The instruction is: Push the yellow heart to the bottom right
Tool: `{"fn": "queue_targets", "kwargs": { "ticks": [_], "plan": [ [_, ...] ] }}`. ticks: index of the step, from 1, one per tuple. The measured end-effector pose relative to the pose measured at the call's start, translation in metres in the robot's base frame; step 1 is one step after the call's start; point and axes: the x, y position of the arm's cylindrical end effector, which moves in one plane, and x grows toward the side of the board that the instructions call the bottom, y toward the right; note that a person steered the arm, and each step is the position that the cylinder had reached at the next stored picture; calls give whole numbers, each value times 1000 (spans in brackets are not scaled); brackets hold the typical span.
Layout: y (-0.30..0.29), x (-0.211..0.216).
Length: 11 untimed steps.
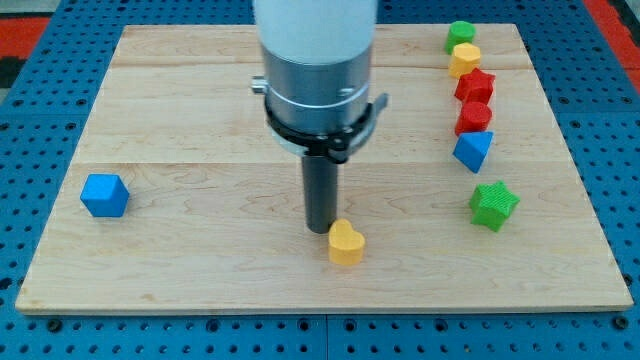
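- Wooden board (200,100) on blue pegboard (30,30).
- Yellow heart (346,243) near bottom edge, centre.
- My tip (320,229) touching heart's upper-left side; plain rod, nothing to clench or release.
- Green star (493,204) well right of heart.

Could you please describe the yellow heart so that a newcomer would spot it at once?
On the wooden board, look near the bottom edge, just right of centre. The yellow heart lies right beside my tip, far from the other yellow block in the right-hand column.
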Motion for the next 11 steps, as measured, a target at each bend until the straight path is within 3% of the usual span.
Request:
{"fn": "queue_targets", "kwargs": {
  "ticks": [2, 4, 6, 8, 11],
  "plan": [
    [-29, 26],
    [62, 29],
    [50, 66],
    [92, 42],
    [129, 41]
  ]
}}
